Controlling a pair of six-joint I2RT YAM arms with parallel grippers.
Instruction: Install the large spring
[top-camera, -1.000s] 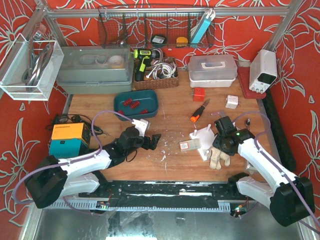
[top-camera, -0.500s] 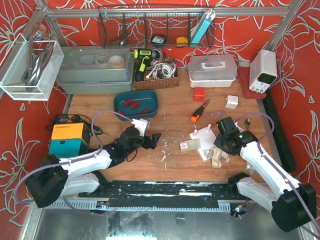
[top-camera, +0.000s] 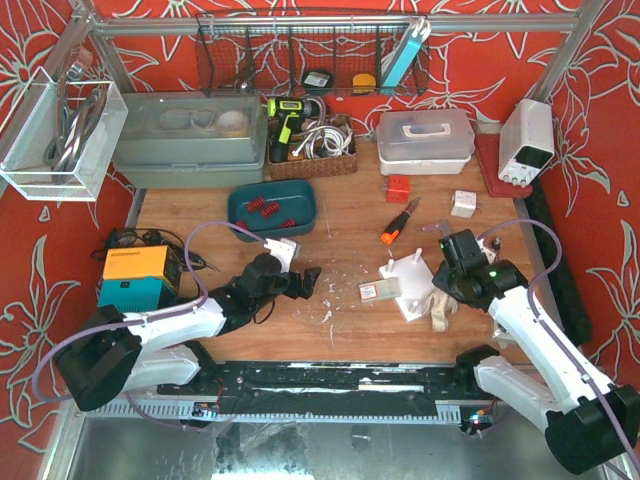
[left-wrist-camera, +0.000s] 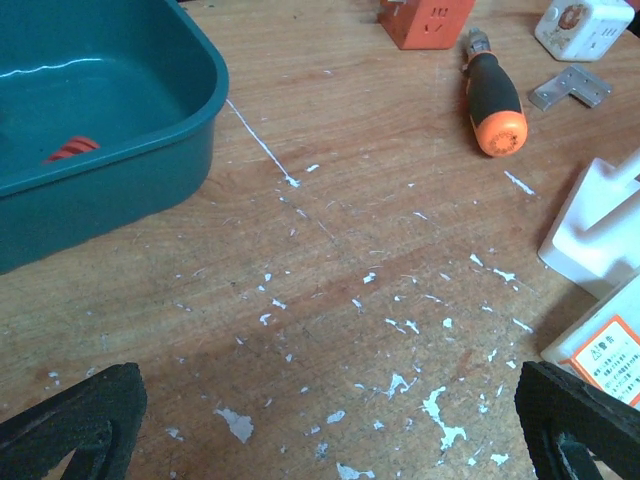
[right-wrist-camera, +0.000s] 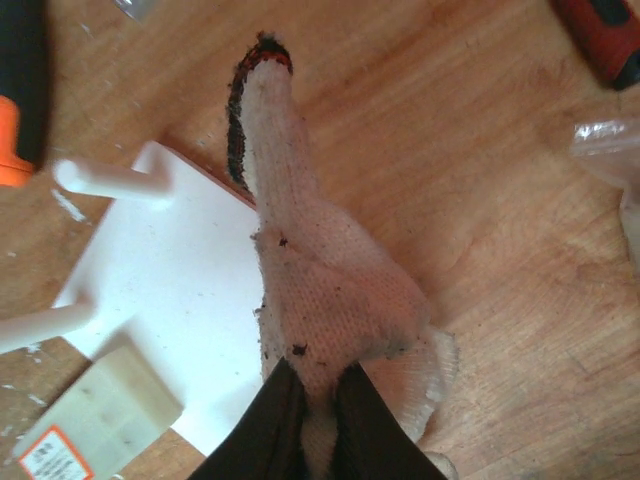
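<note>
One glove (right-wrist-camera: 320, 290) pinched by right jaws beside two white pegs (right-wrist-camera: 110, 180); left jaws wide.

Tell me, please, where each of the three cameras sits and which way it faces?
Top external: above and behind the arms, looking down on the table; both arms show.
Left wrist: on the left arm, looking low toward the tray and screwdriver; open left end effector at the bottom corners.
Right wrist: on the right arm, looking down at the glove pinched in the right end effector.
Shared: the fixture shows in all three.
</note>
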